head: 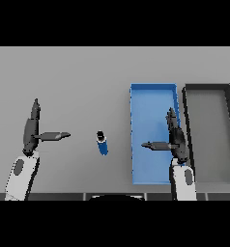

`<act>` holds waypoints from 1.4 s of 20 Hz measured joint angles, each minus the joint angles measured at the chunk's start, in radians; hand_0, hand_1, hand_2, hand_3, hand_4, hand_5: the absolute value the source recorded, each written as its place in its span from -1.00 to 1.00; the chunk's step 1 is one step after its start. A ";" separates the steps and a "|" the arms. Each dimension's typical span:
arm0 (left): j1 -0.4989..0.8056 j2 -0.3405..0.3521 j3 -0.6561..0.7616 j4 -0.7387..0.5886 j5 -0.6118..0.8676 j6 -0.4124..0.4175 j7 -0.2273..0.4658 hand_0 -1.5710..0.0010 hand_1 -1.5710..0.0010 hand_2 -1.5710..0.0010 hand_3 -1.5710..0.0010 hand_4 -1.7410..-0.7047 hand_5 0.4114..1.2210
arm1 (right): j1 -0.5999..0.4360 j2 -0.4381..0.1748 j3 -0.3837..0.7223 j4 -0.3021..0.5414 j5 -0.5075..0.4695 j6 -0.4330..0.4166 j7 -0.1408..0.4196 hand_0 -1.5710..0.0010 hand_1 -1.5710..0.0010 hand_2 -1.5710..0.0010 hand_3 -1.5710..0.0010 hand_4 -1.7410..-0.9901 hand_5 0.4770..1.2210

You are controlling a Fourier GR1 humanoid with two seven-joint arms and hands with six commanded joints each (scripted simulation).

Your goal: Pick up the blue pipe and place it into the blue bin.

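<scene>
Head view shows the blue pipe (102, 143) lying on the grey table (78, 82), between both hands and left of the blue bin (153, 91). The left hand (32, 131) and right hand (176, 137) are released, holding nothing. The left hand, over the table, should probably come from the side and grasp the pipe across its width.

A bare test bench rather than any lived-in room: a plain grey table (78, 77) fills the view, carrying only a blue pipe, plus a blue bin (136, 135) and a dark grey bin (187, 120) set side by side.
</scene>
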 measured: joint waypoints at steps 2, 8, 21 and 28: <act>0.000 -0.004 -0.004 -0.004 -0.004 0.004 -0.006 1.00 1.00 1.00 1.00 0.50 -0.55 | 0.001 -0.005 -0.004 0.000 -0.004 0.002 -0.001 1.00 1.00 1.00 1.00 0.43 -0.59; 0.038 0.097 -0.052 -0.011 -0.025 -0.148 -0.093 1.00 1.00 1.00 1.00 0.51 -0.56 | 0.076 -0.124 0.030 -0.065 0.101 0.036 -0.149 1.00 1.00 1.00 1.00 0.45 -0.60; 0.126 0.202 -0.187 -0.135 -0.025 -0.415 -0.155 1.00 1.00 1.00 1.00 0.25 -0.76 | 0.098 -0.173 0.066 -0.118 0.160 0.053 -0.115 1.00 1.00 1.00 1.00 0.51 -0.63; 0.118 0.125 -0.330 -0.183 -0.107 -0.440 -0.053 1.00 1.00 1.00 1.00 0.15 -0.90 | 0.122 -0.161 0.077 -0.139 0.158 0.057 -0.110 1.00 1.00 1.00 1.00 0.43 -0.62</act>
